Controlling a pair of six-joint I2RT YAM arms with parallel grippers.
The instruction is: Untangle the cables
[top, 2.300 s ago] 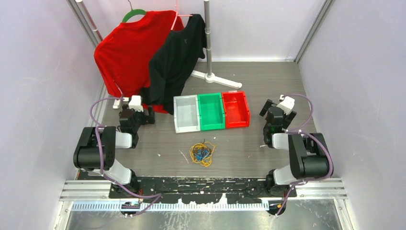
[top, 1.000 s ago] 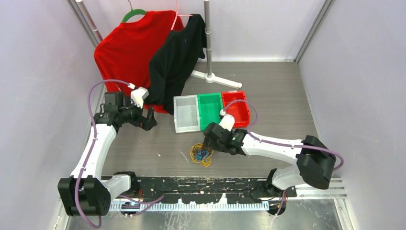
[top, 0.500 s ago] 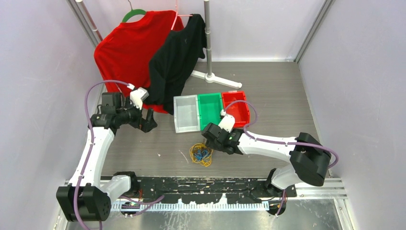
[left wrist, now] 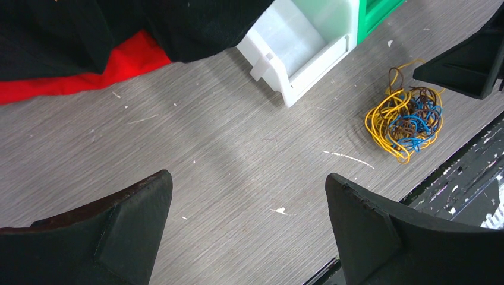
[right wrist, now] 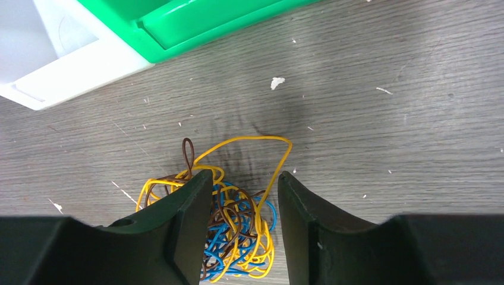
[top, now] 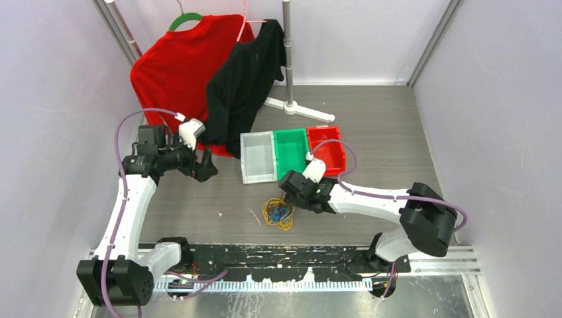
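The cables (top: 280,213) are one tangled bunch of yellow, blue and brown wires lying on the grey table in front of the bins. My right gripper (top: 286,193) hovers right over the bunch's far right edge. In the right wrist view its jaws (right wrist: 245,178) stand partly open, straddling the cables (right wrist: 238,228); one yellow loop arcs out past the fingertips. My left gripper (top: 207,168) hangs wide open at the left, well away from the bunch. The left wrist view shows the cables (left wrist: 406,117) at the far right and only bare table between its fingers (left wrist: 249,181).
A white bin (top: 258,158), a green bin (top: 291,154) and a red bin (top: 326,151) stand side by side just behind the cables. A red garment (top: 169,73) and a black one (top: 245,73) hang from a stand (top: 291,106) at the back left.
Both arms unfolded from their rest poses. Over the last second the right gripper narrowed its jaws above the cables, and the left arm drifted slightly left.
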